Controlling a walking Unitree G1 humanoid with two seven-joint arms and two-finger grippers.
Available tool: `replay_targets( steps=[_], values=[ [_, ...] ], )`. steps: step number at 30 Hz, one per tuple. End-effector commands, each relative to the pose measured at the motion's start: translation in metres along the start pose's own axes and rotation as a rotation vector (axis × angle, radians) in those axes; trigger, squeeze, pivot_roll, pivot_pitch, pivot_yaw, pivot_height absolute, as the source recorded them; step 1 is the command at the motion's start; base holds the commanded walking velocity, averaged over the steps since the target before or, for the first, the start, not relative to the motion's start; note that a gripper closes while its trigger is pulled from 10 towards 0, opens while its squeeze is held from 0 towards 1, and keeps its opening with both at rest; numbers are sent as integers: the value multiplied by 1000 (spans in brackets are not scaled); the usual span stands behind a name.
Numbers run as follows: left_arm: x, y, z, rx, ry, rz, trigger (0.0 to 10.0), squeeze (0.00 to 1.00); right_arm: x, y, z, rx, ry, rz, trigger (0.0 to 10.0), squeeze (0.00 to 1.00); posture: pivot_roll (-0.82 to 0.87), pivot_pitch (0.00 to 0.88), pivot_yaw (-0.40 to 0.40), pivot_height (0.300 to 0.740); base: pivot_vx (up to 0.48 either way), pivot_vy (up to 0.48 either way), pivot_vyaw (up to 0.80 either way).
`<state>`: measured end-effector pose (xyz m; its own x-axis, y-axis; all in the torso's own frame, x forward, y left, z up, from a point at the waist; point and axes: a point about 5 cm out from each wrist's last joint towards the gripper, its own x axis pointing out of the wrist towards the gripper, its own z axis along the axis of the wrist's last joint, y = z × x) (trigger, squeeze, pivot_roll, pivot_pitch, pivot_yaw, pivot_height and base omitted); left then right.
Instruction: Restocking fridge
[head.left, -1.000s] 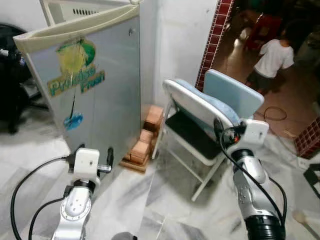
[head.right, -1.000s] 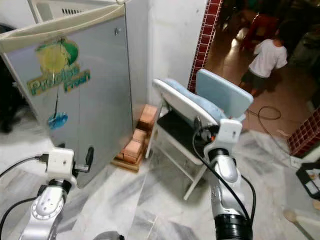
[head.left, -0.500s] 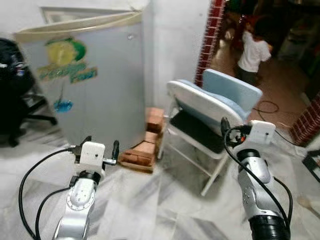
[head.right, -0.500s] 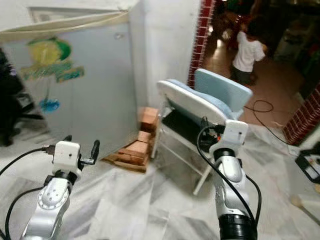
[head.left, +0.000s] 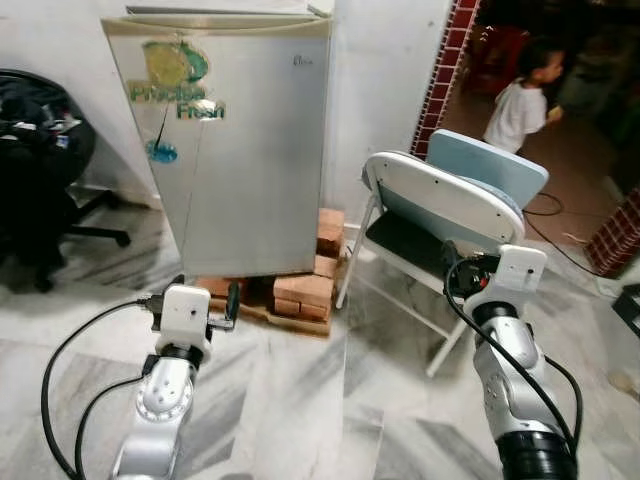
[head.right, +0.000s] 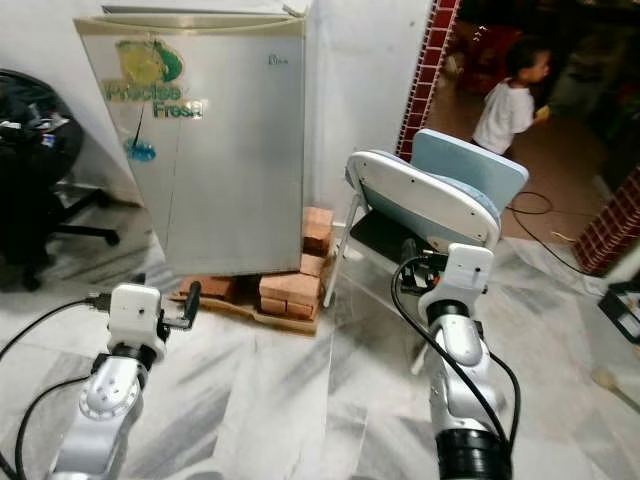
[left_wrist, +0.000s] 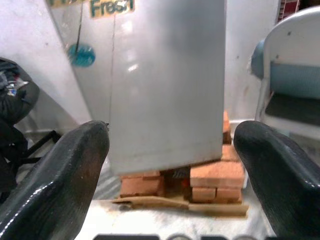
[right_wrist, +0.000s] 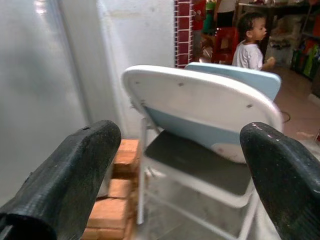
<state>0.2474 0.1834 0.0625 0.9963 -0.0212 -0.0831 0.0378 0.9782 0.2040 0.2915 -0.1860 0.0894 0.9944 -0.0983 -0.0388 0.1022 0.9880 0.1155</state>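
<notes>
The whole view has swung since a second ago: the fridge (head.left: 235, 140), then tilted and seen at an angle, now stands square ahead with its door shut, so the robot has turned to face it, which I take as lining up to approach the door. It rests on bricks (head.left: 300, 290) over a marble floor (head.left: 300, 400), with a folding chair (head.left: 445, 205) just to its right, an office chair (head.left: 40, 170) to its left, and a person (head.left: 520, 100) in the doorway beyond. The left gripper (head.left: 193, 296) hangs low before the fridge, fingers spread and empty, the door's lower edge between them but well apart. The right gripper (right_wrist: 175, 165), also spread and empty, faces the folding chair.
</notes>
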Motion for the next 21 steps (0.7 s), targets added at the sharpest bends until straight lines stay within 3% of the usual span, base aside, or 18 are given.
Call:
replay_targets(
  steps=[1,5,7,12,21],
  values=[
    [3,-1,3,-6,-15,-4,10000,0,1,-2,5,-12,-18,3,10000,0,18,0,-36,740,0,480,0],
    [7,-1,3,-24,-26,-14,10000,0,-4,-5,-1,-5,-9,-9,10000,0,8,0,-37,740,0,480,0],
    [9,0,8,-35,-54,-17,10000,0,-11,-10,-2,-81,-7,-12,10000,0,19,0,-45,740,0,480,0],
    [8,4,10,-43,-58,-1,10000,0,-28,-25,-17,-114,42,-39,10000,0,26,0,-37,740,0,480,0],
    [10,8,8,-26,-47,-5,10000,0,-32,-22,-21,-143,51,-38,10000,0,24,0,-30,740,0,480,0]
  ],
)
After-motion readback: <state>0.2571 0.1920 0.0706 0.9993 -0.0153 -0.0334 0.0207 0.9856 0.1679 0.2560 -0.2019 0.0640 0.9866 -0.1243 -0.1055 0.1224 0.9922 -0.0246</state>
